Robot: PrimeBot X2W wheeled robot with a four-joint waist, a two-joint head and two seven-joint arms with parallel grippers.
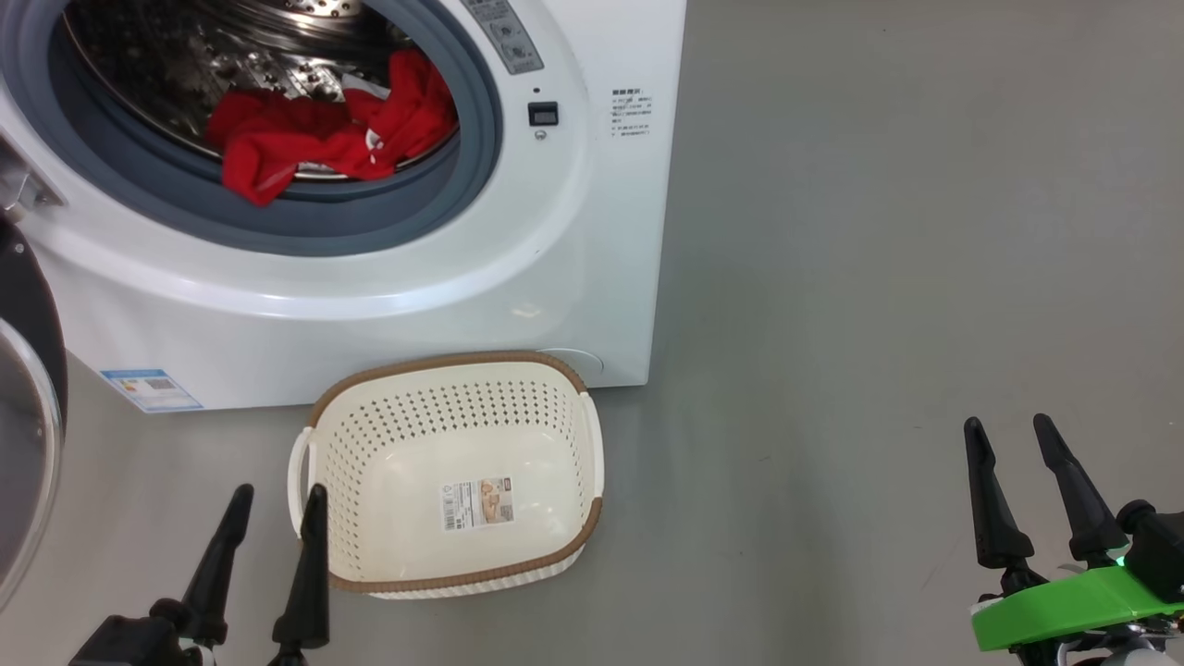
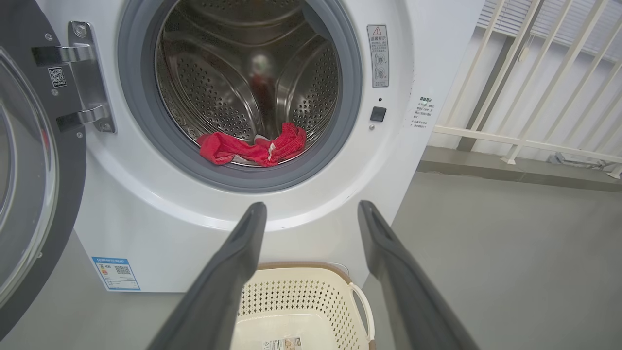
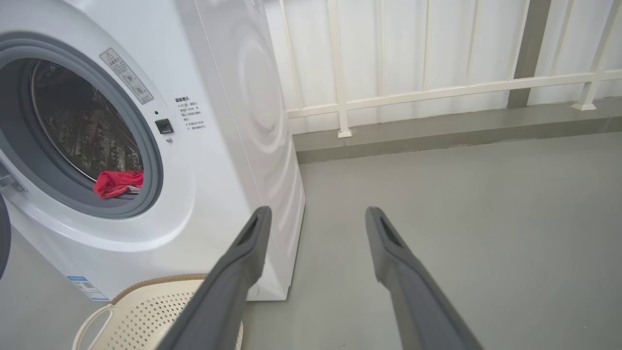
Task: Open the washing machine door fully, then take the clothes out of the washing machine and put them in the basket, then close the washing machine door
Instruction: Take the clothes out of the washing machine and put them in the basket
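Basket (image 1: 444, 363) fronts washing machine (image 1: 573, 277); floor (image 1: 879, 277) opens rightward; left gripper (image 1: 279, 492), right gripper (image 1: 1006, 424) jaws apart.

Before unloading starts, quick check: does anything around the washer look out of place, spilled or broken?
Nothing broken or spilled. One oddity: the red fabric clothes hang over the lip of the steel drum onto the grey-blue gasket of the white washing machine. The cream perforated plastic basket stands upright, empty.
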